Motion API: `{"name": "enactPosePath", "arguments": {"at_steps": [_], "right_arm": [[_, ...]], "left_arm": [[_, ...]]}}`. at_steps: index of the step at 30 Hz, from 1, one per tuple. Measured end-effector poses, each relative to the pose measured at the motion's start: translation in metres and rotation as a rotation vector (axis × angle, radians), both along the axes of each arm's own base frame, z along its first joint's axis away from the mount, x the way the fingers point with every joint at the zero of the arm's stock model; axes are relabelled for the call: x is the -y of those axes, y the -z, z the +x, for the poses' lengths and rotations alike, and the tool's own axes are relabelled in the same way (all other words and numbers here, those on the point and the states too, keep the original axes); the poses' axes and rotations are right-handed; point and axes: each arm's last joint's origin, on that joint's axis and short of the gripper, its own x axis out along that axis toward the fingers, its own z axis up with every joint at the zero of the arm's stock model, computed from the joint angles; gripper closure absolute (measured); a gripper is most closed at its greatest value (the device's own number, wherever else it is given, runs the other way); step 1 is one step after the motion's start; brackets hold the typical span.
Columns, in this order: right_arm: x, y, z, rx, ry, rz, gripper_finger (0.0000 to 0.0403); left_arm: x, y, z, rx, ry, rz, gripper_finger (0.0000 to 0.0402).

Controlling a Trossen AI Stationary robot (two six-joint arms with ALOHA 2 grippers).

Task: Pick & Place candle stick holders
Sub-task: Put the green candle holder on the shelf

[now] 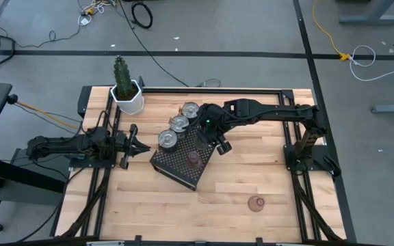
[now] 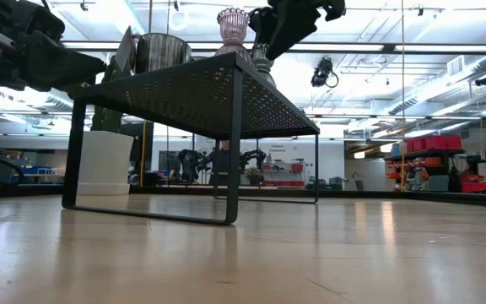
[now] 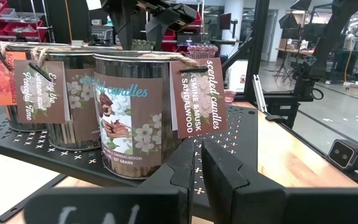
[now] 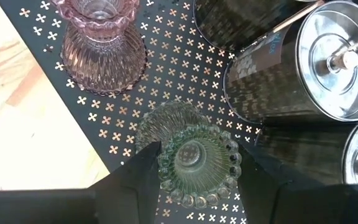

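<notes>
Presently, items run left to right across the high view.

Left gripper (image 1: 137,144): at rest at the 9 o'clock edge of the tray, fingers together, holding nothing. It points toward the tray at 3 o'clock from itself.

Cactus pot (image 1: 128,98): at 11 o'clock from the tray, clear of the work.

Tray (image 1: 176,171): black perforated stand, raised on legs, long axis running from 1 o'clock to 7 o'clock.

Silver tins (image 1: 167,139): three in a row along the tray's 10 o'clock side, labelled as scented candles in the left wrist view.

Pink holder on tray (image 4: 101,37): upright on the mesh near the tray's middle, apart from the tins.

Green holder (image 4: 197,163): upright, rim up, vertical axis, between the right gripper's fingers. Its base appears to be at or just above the mesh; contact cannot be told.

Right gripper (image 4: 194,168): above the tray's 2 o'clock part, fingers set on either side of the green holder's beaded rim and seemingly closed on it.

Second pink holder (image 1: 256,203): alone on the table (image 1: 142,205), at 5 o'clock from the tray, well apart.

Governing relation: the green holder lies directly below the right wrist, so the coming move is judged to be vertical. The right arm is nearer to both loose holders.

Risk: the nearest tin stands just beside the green holder, so sideways travel could strike it.
</notes>
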Motion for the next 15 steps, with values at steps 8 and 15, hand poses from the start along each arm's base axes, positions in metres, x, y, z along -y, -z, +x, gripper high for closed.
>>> {"name": "enactPosePath", "arguments": {"at_steps": [8,15], "right_arm": [[0.0,-0.014,0.0,0.036,-0.008,-0.006,0.0234],[0.0,-0.012,-0.003,0.005,-0.009,-0.005,0.0234]], "left_arm": [[0.0,0.0,0.0,0.0,0.0,0.0,0.0367],[0.0,0.0,0.0,0.0,0.0,0.0,0.0367]]}}
